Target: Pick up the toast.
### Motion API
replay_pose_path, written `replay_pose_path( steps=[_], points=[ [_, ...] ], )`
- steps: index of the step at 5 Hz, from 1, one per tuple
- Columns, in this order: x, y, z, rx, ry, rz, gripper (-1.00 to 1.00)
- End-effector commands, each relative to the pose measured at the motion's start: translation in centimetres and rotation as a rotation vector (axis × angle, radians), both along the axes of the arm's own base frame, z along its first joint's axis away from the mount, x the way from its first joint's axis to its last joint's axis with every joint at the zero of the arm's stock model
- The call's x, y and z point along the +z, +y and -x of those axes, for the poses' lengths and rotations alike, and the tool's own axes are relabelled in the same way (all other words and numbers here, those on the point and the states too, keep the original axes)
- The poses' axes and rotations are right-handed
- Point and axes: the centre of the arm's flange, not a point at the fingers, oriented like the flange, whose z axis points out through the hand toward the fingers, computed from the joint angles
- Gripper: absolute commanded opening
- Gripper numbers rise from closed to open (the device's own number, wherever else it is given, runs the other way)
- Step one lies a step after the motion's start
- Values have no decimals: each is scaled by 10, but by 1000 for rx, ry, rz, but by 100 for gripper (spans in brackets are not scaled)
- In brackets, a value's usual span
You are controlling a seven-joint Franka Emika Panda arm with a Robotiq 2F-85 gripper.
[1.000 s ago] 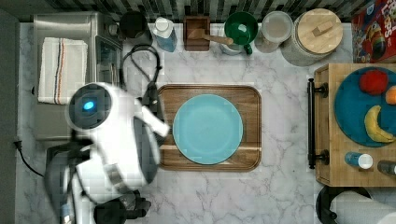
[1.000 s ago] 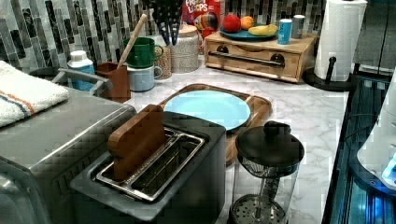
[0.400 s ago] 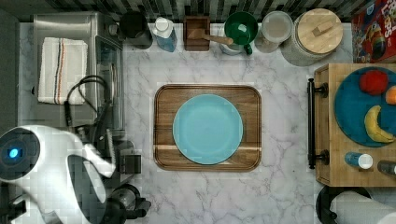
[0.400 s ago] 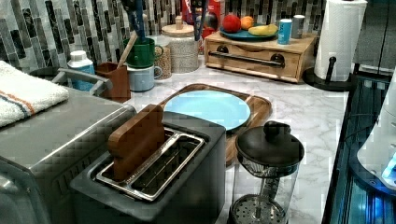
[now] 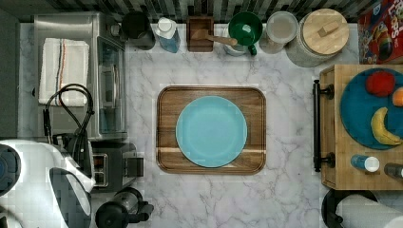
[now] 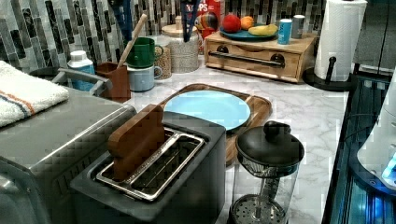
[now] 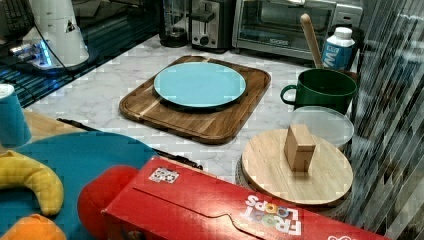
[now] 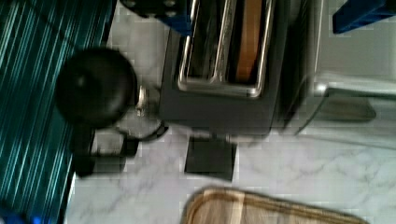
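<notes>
Your arm sits at about eight o'clock in the top view (white, bulky links), its black cable looped above it.

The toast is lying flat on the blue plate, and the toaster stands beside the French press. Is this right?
Not quite. The toast is not on the blue plate; it stands upright in a slot of the toaster, as the left view shows. The plate holds nothing. The rest is right: the toaster stands beside the French press.

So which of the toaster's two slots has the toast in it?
The slot beside the toaster oven; the toast stands upright there, the other slot is empty.
</notes>
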Motion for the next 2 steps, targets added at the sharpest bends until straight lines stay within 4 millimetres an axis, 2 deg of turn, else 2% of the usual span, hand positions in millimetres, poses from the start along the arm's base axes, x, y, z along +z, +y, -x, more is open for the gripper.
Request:
replay_pose_path(
  steps=[1,2],
  points=[
    [14,81,24,-126,-7,-93,100],
    [0,102,36,-147,10,-108,100]
  ],
)
